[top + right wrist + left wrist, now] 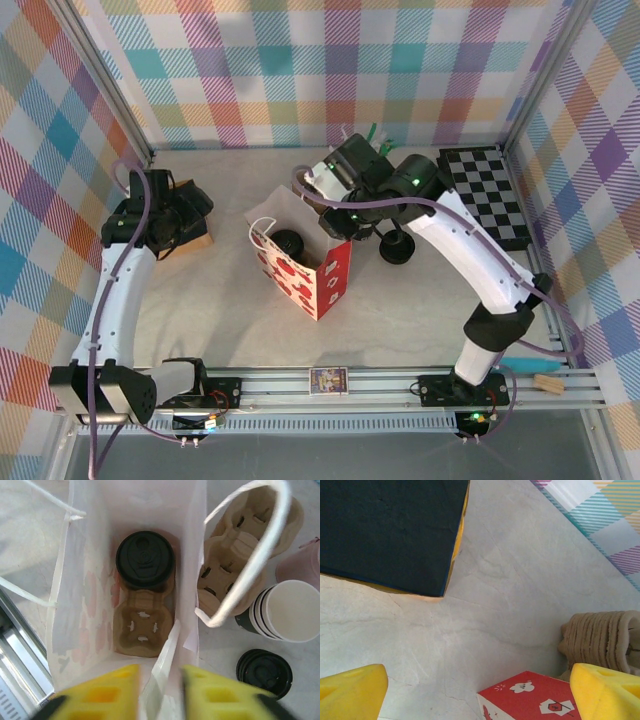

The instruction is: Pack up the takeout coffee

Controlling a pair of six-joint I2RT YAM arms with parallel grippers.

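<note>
Takeout coffee [145, 560] upright in a pulp carrier inside the bag

The takeout coffee stands on its base with its long axis vertical. Its round, glossy black plastic lid faces straight up at the right wrist camera and hides the paper wall beneath. It fills one of the two round slots of a moulded, matte brown pulp carrier [142, 625] lying on the floor of the paper bag [85, 595]. The other slot is empty and shows four small tabs. The bag is thin and white inside, red with white prints outside, with white cord handles [260, 560].

Beside the bag on the pale, marbled table [510, 580] are a stack of pulp carriers [245, 540], a stack of lidless white cups [290, 610] and a stack of black lids [264, 672].

The right gripper [159, 692] hangs over the bag mouth, its yellow fingers a narrow way apart with a fold of the rim between them. The left gripper [479, 700] stands wide apart, holding nothing, near a dark foam block [390, 530].
</note>
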